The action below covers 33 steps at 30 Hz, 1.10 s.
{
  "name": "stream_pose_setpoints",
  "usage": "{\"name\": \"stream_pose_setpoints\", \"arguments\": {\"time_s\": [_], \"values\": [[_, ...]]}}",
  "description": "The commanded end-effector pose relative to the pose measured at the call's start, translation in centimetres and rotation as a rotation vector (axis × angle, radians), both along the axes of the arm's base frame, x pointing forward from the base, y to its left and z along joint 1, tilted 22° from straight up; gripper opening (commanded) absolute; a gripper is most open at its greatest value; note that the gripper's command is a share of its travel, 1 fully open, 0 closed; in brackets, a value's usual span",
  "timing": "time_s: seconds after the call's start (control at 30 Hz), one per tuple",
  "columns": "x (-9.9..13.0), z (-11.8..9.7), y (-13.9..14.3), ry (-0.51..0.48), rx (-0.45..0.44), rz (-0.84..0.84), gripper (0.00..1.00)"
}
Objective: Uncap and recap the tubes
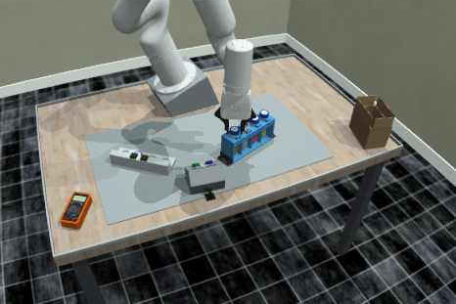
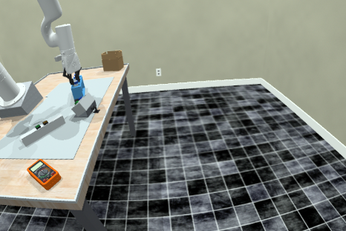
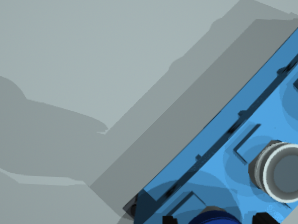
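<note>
The blue decapping station (image 1: 248, 139) stands on the grey mat; it also shows in the exterior view (image 2: 78, 89). My gripper (image 1: 236, 125) is right over its near left end, at tube 4. In the wrist view my fingertips stand on both sides of tube 4's blue cap (image 3: 216, 218), slightly open and not clamping it. The cap sits on its tube. Beside it, tube 3 (image 3: 280, 172) is open, without a cap. Two more blue caps (image 1: 259, 116) are on the far tubes. A blue cap (image 1: 139, 152) lies in the cap tray (image 1: 142, 161).
The grey key housing (image 1: 205, 177) with the green key (image 1: 196, 164) and the blue key (image 1: 208, 162) stands just in front of the station. A cardboard box (image 1: 372, 121) is at the right edge. An orange multimeter (image 1: 75, 209) lies front left.
</note>
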<state>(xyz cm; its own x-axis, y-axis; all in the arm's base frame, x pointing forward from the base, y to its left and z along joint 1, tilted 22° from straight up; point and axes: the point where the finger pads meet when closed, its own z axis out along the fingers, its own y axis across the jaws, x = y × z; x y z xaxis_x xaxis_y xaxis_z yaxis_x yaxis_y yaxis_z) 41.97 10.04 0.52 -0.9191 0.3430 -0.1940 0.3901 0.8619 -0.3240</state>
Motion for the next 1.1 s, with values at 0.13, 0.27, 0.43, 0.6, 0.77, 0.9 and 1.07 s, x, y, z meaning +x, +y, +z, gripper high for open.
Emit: {"name": "stream_pose_setpoints", "arguments": {"time_s": [0.13,0.27,0.43,0.6,0.77,0.9,1.07], "values": [[0.07,0.05,0.05,-0.154,0.024,-0.380,0.46],[0.07,0.05,0.05,-0.217,0.033,-0.537,0.46],[0.07,0.05,0.05,-0.279,0.042,-0.692,0.46],[0.07,0.05,0.05,-0.341,0.052,-0.846,0.46],[0.07,0.05,0.06,-0.435,0.066,-1.077,0.46],[0.07,0.04,0.05,-0.497,0.075,-1.232,0.46],[0.07,0.05,0.06,-0.559,0.085,-1.386,0.46]]}}
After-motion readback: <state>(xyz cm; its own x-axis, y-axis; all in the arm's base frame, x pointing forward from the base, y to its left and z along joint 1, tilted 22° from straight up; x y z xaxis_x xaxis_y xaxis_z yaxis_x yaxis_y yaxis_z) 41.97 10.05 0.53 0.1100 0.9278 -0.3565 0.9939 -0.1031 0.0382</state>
